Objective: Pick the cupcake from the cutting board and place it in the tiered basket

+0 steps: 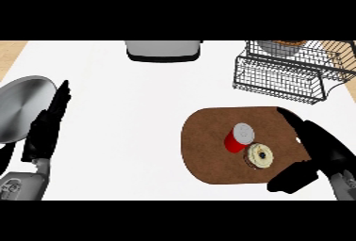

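The cupcake (260, 156) sits on the brown cutting board (212, 141) in the lower right of the frame, seen from above as a pale round top with a dark rim. Just beside it, up and to the left and touching or nearly so, lies a red can (238, 137) with a grey lid.

The right hand (321, 149) comes in from the lower right edge — its fingers stretch straight toward the upper left over the board's right rim, while the thumb (292, 179) juts out below them. Fingers and thumb are spread apart, holding nothing; the cupcake lies to the left of the gap between them, not touched.

The tiered basket (285, 77), black wire, stands at the upper right of the frame, close behind the board (something brownish shows in its top tier, too cut off to name).

At the left edge the left hand (46, 127) rests with fingers straight and pointing up — beside it a grey round pan (21, 106). A grey appliance (163, 49) sits at the top centre of the white counter (132, 117).
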`<state>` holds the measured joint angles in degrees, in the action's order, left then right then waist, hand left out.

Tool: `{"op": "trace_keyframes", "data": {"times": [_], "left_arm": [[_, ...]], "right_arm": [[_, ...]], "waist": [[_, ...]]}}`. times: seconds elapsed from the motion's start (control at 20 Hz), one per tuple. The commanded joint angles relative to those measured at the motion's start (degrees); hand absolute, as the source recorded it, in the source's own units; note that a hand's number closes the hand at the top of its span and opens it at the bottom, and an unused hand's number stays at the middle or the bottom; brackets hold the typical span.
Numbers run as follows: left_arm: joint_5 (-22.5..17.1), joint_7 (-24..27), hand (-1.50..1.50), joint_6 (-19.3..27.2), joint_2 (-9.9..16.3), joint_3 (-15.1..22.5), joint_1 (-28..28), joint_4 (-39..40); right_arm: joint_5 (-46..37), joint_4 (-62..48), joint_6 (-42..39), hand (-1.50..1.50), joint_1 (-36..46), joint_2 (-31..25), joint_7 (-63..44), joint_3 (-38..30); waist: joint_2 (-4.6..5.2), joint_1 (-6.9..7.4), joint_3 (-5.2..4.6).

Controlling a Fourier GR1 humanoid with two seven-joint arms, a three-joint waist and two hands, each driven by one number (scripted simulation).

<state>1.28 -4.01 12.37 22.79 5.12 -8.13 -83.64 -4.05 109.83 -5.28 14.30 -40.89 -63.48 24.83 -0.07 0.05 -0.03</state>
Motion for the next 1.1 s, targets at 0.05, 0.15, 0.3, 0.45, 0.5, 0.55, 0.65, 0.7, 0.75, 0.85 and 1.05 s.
{"op": "trace_keyframes", "data": {"times": [0.05, 0.15, 0.3, 0.45, 0.5, 0.55, 0.65, 0.7, 0.75, 0.85, 1.05], "left_arm": [[0.1, 2.7, 0.0, -1.8, -0.5, -1.9, -1.5, 4.2], [1.4, -2.3, 0.0, -1.3, -0.5, -1.5, -4.7, 2.2], [0.8, -0.1, 0.0, -2.5, -0.9, -2.2, 0.1, 0.2], [1.7, 3.6, 0.0, -2.2, -1.2, -2.4, 1.8, 1.5], [3.5, -1.2, 0.0, -0.1, -3.7, -0.3, -0.5, -0.5], [1.3, -0.9, 0.0, -2.6, -1.0, -3.3, -0.7, -1.2], [1.4, 2.9, 0.0, -3.8, -0.9, -4.5, -2.2, 4.3], [1.7, 1.1, 0.0, -3.5, -1.5, -4.1, -0.1, 1.1], [3.7, 1.4, 0.0, -1.3, -3.8, -1.9, 0.8, 0.6], [2.2, 3.5, 0.0, -4.0, -1.8, -4.5, 0.4, 3.2], [3.2, 3.5, 0.0, -3.9, -3.2, -4.5, 1.8, 1.8]], "right_arm": [[-4.3, 1.1, -2.0, -1.5, 1.8, 3.8, -10.1, 2.3], [-5.1, -2.9, -2.5, -1.5, 0.5, 4.5, -5.6, 1.8], [-5.0, -3.4, -3.0, -1.5, 0.5, 6.3, -6.4, 0.3], [-7.5, -0.1, -1.4, -1.5, -4.3, 6.4, -8.1, 2.8], [-7.4, -3.3, -2.9, -1.5, 1.0, 9.8, -9.9, 2.7], [-7.6, -4.6, -3.1, -1.5, 0.1, 9.5, -8.1, 2.0], [-8.5, -1.3, -2.6, -1.5, -2.8, 9.5, -8.9, 2.4], [-9.3, -4.9, -2.9, -1.5, -2.5, 10.3, -5.8, 1.4], [-5.3, -6.5, -6.1, -1.5, 1.5, 9.6, -7.3, -1.7], [-13.6, -5.1, 0.0, -1.5, -5.2, 13.1, -4.6, 4.9], [-12.0, -9.7, -3.8, -1.5, -1.7, 16.0, -5.0, 2.2]], "waist": [[0.07, -0.12, -0.03], [0.1, -0.16, 0.01], [0.05, 0.02, 0.01], [-0.03, -0.24, -0.01], [0.04, 0.14, 0.0], [0.03, 0.18, 0.01], [0.04, -0.27, -0.01], [0.03, 0.05, 0.01], [0.07, 0.23, 0.0], [0.05, -0.1, 0.0], [0.07, 0.2, 0.0]]}}
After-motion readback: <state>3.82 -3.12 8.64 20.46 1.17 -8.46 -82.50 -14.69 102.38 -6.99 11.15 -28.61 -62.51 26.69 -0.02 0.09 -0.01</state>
